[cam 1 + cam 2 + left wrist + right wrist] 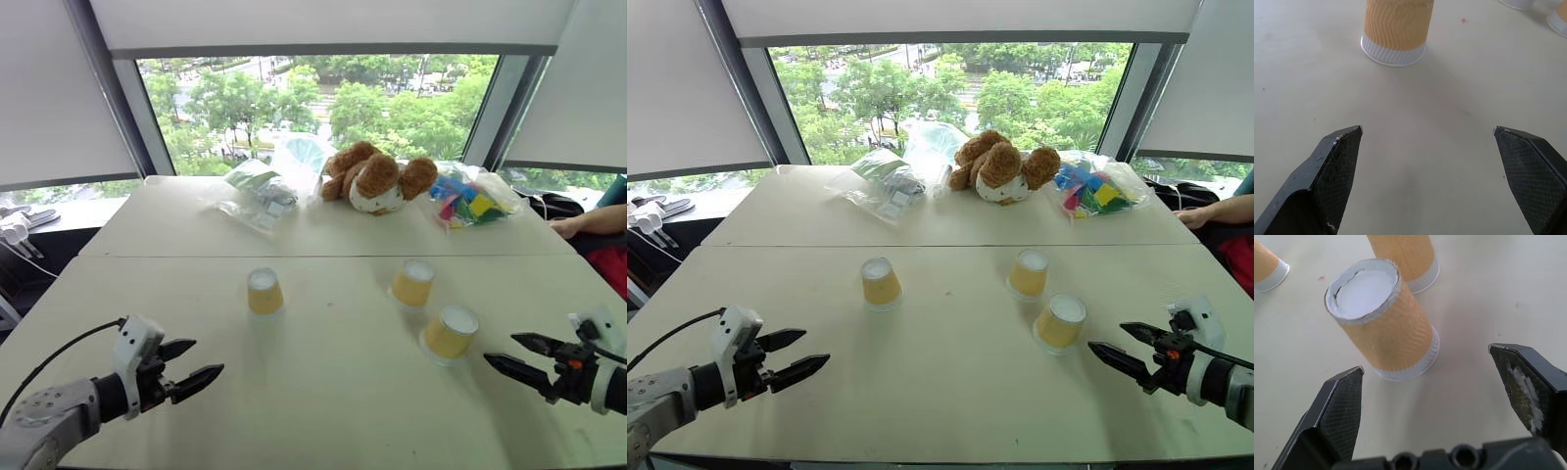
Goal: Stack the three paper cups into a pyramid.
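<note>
Three cups stood upside down and apart on the tabletop (pixel 323 392): the left cup (pixel 265 292) alone, the far right cup (pixel 412 283) and near right cup (pixel 451 332) close together but not touching. The left tool (pixel 201 364) and right tool (pixel 509 356) both hovered low with fingers spread wide, holding nothing. The near right cup lay just ahead and left of the right tool, upright between its line of fingers, so the right arm looked best placed for a first grasp; the left cup sat farther beyond the left tool
</note>
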`<state>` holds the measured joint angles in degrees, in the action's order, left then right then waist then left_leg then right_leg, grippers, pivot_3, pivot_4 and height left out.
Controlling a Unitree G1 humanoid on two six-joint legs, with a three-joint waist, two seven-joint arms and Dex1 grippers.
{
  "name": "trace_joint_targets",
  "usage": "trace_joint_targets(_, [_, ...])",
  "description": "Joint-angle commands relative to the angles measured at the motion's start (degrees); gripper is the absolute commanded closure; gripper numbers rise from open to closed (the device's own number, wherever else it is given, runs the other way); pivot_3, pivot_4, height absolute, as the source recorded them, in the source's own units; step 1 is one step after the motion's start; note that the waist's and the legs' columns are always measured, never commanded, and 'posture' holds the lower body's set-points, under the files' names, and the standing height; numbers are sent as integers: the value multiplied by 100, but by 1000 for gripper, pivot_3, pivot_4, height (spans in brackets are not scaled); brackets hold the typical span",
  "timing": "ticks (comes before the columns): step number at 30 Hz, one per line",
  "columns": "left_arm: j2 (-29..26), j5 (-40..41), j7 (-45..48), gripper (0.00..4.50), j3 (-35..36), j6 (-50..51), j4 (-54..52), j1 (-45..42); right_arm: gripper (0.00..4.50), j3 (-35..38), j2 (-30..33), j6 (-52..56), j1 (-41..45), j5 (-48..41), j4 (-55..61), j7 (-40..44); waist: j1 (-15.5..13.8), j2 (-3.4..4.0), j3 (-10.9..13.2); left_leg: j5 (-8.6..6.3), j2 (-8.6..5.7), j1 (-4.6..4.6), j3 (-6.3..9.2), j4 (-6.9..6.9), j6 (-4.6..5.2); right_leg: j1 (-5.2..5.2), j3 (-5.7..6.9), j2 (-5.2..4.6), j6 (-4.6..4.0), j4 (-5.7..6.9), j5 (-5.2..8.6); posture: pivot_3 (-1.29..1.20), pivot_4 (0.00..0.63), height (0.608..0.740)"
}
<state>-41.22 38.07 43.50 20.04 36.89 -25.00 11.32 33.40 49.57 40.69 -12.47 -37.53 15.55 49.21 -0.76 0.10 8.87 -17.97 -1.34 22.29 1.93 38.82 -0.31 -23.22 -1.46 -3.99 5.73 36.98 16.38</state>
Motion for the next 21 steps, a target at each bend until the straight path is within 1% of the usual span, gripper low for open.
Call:
trace_joint_targets(1, [0,17,-68,74,156,-79,-153,-41,0,42,-36,-95,71,-10,113,-27,2,0,0,0,0,0,0,0,0,0,0,0,0,0,0,0,150,740])
trace_joint_targets(10, [88,11,-164,74,-36,-46,-139,-233,0,-12,-52,-104,142,47,206,-172,2,0,0,0,-1,0,0,0,0,0,0,0,0,0,0,0,150,740])
trace_joint_targets(14, [2,-18,-117,74,-144,-40,-98,-419,0,-6,-129,-170,145,97,271,-291,5,0,0,0,-1,0,0,0,0,0,0,0,0,0,0,0,150,740])
trace_joint_targets(17, [-185,53,25,74,-174,61,-48,-766,0,-5,-260,-352,197,245,320,-503,0,0,0,0,-1,0,0,0,0,0,0,1,0,0,0,0,150,740])
trace_joint_targets(21, [-605,194,538,74,-160,111,172,-1174,0,172,-366,-420,55,288,511,-618,5,2,1,0,-3,0,-1,0,0,-1,0,3,0,2,0,0,150,740])
